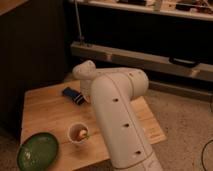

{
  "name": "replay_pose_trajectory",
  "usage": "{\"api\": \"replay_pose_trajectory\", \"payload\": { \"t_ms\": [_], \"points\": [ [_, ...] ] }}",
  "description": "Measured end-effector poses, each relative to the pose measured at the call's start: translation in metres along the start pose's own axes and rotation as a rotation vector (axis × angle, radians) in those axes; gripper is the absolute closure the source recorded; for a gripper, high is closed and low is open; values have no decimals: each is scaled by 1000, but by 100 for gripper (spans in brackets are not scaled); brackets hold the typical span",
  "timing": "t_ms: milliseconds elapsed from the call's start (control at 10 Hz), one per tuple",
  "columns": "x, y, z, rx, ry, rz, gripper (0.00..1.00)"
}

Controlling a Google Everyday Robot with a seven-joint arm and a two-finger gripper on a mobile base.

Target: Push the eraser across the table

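The wooden table [46, 111] fills the lower left. The eraser [79, 99], a small blue bar with a dark, pale-striped right end, lies at the table's far middle. My gripper [85, 84] hangs from the white wrist just above and right of the eraser, largely hidden by my own arm [117, 115], which covers the table's middle and right.
A white cup [78, 133] with something small inside stands near the front middle. A green bowl [37, 151] sits at the front left corner. A dark cabinet stands to the left, and a metal shelf rail [145, 59] runs behind the table.
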Motion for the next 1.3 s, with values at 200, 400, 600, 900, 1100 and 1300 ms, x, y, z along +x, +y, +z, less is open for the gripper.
{"api": "replay_pose_trajectory", "payload": {
  "t_ms": [200,400,600,900,1100,1300],
  "points": [
    [0,-1,-1,1,3,2,100],
    [-14,11,-1,0,-12,-35,100],
    [-21,25,-2,-7,-19,-61,100],
    [-31,30,-8,-17,-41,-84,100],
    [-54,63,-23,-38,-79,-147,100],
    [-73,94,-39,-51,-108,-203,100]
  ]
}}
